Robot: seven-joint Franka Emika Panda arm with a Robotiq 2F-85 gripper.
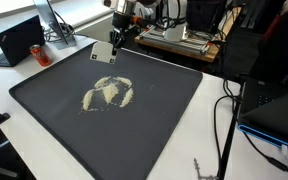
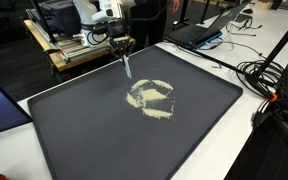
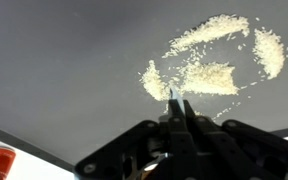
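Near the top centre of both exterior views, the black Robotiq gripper (image 1: 113,42) hangs over the far edge of the wide dark grey rubbery mat (image 1: 159,130). Its jaws are pressed together on a thin, flat, pale card-like scraper (image 1: 102,54). That scraper shows its broad face in an exterior view. In the wrist view it shows only its edge (image 3: 172,95), sticking out between the closed fingertips toward the middle of the frame.

The loose pile of pale rice-like grains (image 1: 109,94) lies in the middle of the mat, spread as a broken ring with a clump inside. In the wrist view it fills the upper right (image 3: 209,70), just beyond the scraper's tip and apart from it.

The work in hand looks like gathering the grains with the scraper. To do it well, the lower edge should probably rest flat and light on the mat before it meets the grains. The broad face should be turned across the line of travel, not edge-on. Each stroke would best begin outside the ring, so stray grains at its rim are caught. A slow stroke should stop grains hopping over or slipping round the sides. The edge does not touch the mat now.
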